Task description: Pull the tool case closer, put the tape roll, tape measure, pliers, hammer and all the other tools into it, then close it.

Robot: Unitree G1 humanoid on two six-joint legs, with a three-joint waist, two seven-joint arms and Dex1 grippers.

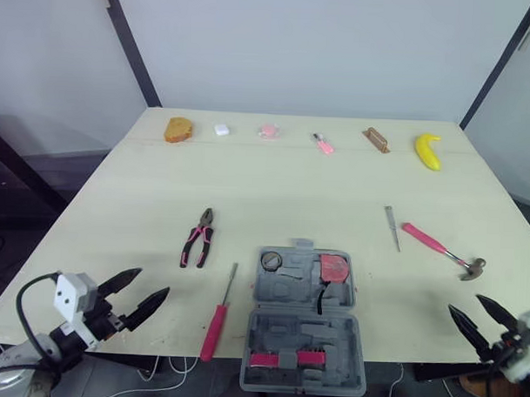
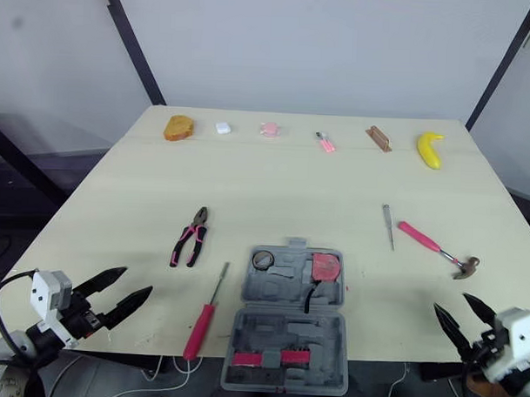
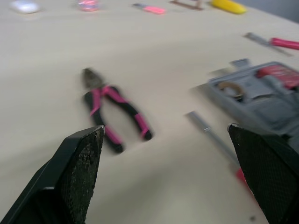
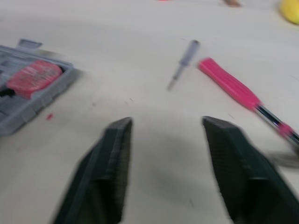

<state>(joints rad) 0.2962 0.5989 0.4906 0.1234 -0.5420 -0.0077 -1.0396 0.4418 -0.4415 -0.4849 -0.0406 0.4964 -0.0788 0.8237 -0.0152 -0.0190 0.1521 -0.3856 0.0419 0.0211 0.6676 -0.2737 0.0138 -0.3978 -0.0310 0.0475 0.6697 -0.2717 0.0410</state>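
Observation:
The grey tool case [image 1: 303,317] lies open at the table's near edge, its lid toward me. In its tray sit a tape roll [image 1: 271,261] and a red tape measure [image 1: 335,268]. Pink-handled pliers [image 1: 198,237] lie to its left, and a pink screwdriver [image 1: 217,314] rests beside its left wall. To the right are a pink-handled hammer [image 1: 442,250] and a thin grey tool [image 1: 392,227]. My left gripper [image 1: 153,282] hovers open at the near left corner, holding nothing. Over the near right edge, below the hammer's head, my right gripper [image 1: 464,303] is open and holds nothing.
Along the far edge stand an orange lump [image 1: 178,129], a small white object [image 1: 221,129], a pink object [image 1: 267,130], a small pink tool [image 1: 323,144], a brown block [image 1: 376,140] and a yellow banana [image 1: 429,151]. The table [image 1: 291,186] is bare in the middle.

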